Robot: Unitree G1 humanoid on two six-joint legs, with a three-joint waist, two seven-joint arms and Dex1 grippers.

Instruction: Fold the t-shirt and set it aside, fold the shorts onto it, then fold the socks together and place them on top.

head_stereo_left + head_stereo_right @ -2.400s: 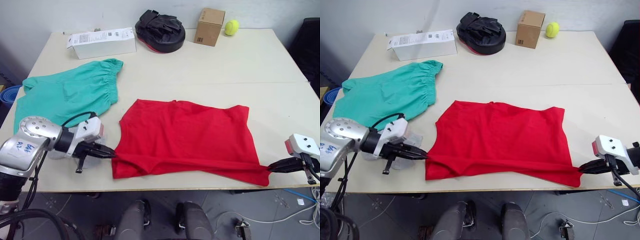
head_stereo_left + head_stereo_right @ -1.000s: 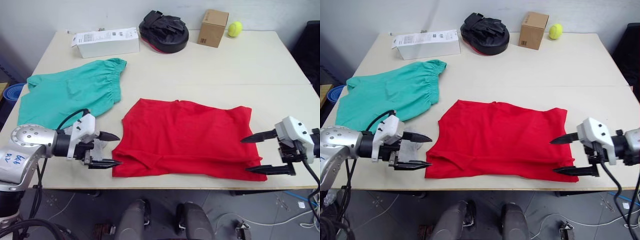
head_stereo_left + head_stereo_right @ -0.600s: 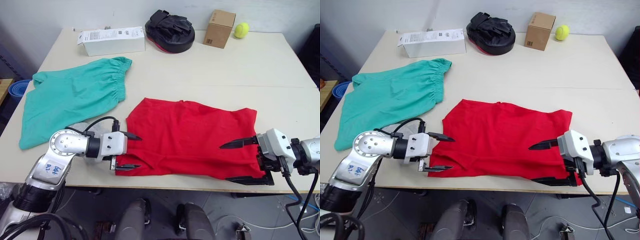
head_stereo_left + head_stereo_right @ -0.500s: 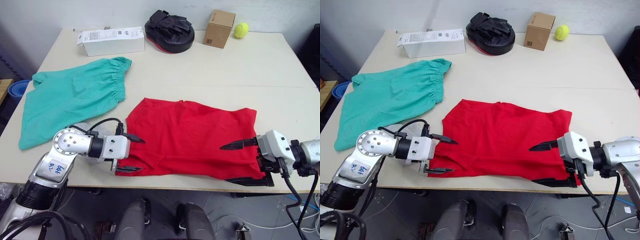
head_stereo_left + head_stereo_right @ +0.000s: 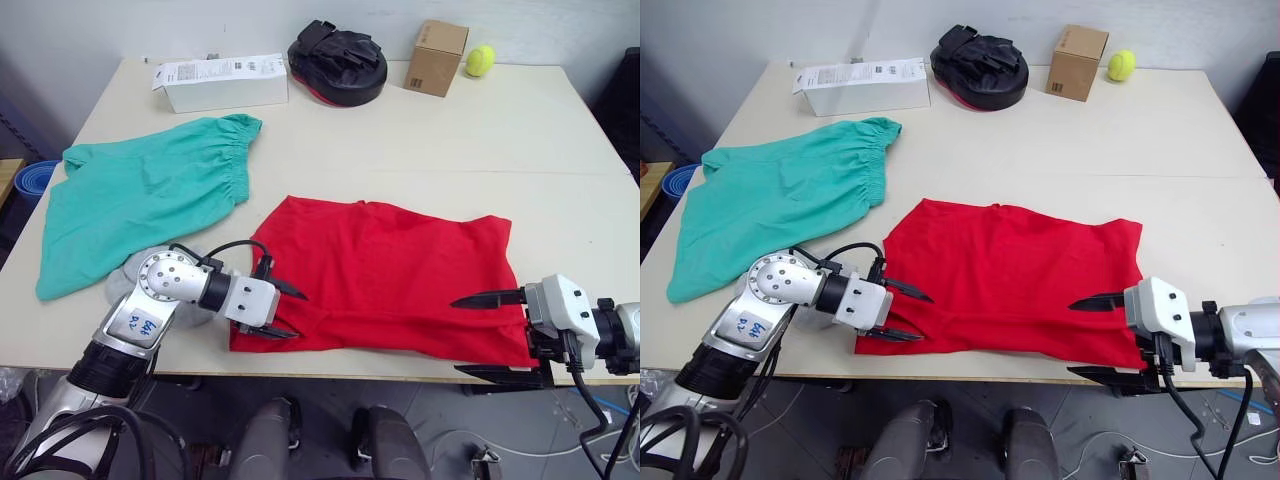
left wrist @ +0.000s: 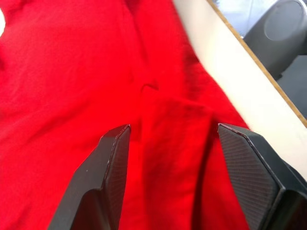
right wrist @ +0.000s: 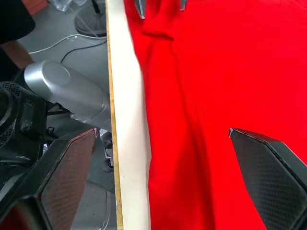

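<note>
Lying flat at the surface's near edge, the t-shirt point(image 5: 385, 275) ran lengthwise left-right btwn both arms. Left gripper point(image 5: 283, 311) jaws gaped empty over its near-left corner; right gripper point(image 5: 478, 336) jaws, wide open, straddled the near-right corner, holding nothing.

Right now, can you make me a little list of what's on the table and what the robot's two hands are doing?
t-shirt: red, spread flat at the near table edge
shorts: teal-green, flat, robot's left of the shirt
left gripper: open, at the shirt's near-left corner
right gripper: open, astride the shirt's near-right corner
far edge: white box, black bag, cardboard box, tennis ball
</note>
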